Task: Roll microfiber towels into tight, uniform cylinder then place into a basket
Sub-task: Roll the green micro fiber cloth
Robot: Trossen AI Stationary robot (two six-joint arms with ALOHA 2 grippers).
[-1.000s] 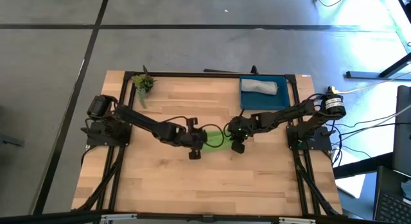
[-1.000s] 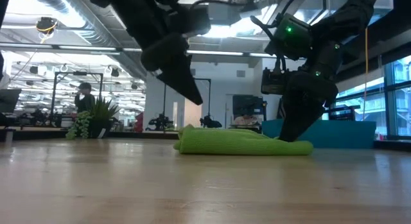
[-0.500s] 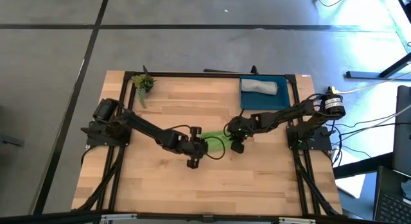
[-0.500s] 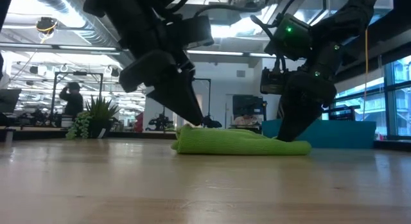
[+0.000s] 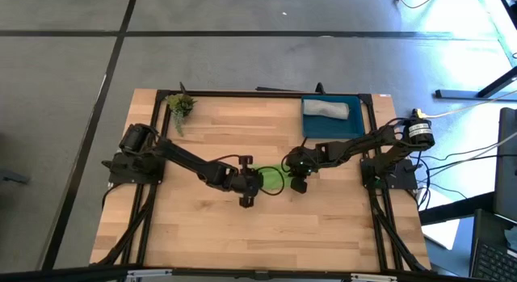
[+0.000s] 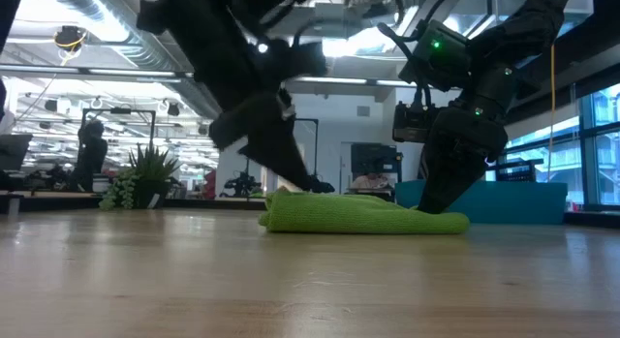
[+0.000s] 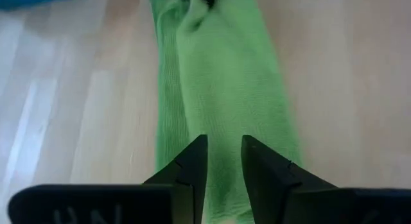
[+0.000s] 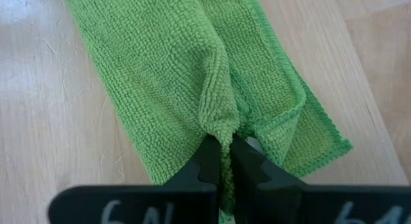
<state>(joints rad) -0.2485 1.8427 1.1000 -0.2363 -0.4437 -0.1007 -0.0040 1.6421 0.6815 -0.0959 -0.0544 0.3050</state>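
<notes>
Seen from above: wooden counter (image 5: 202, 225) w/ both my arms reaching in toward its middle. Between them lies the lime green towel (image 5: 273, 177), folded into a long narrow strip, flat on the wood, roughly centre of the counter.

My right end effector (image 8: 225, 161) sits at the strip's right end. Fingers (image 8: 207, 161) are pinched together on a raised fold of the green cloth; in the right wrist view the fabric puckers up into a ridge right where the tips meet. That end of the towel shows a stitched hem and a folded corner.

My left end effector (image 7: 223, 161) is at the strip's other end, tips pointing down toward the cloth. Its fingers (image 7: 190, 163) stand slightly apart, a narrow gap w/ green fabric showing between them; they don't grip the cloth, but I can't tell whether they press on it or even touch it.

From counter level, the towel (image 6: 363, 214) reads as a low green mound, both dark arms coming down onto it.

The dark-blue basket (image 5: 355, 124) is at the counter's far right corner, w/ the grey towel (image 5: 325, 109) lying inside, along its far side. A small potted plant (image 5: 180, 105) stands at the far left corner. A person (image 6: 89, 154) shows in the room beyond the counter.
</notes>
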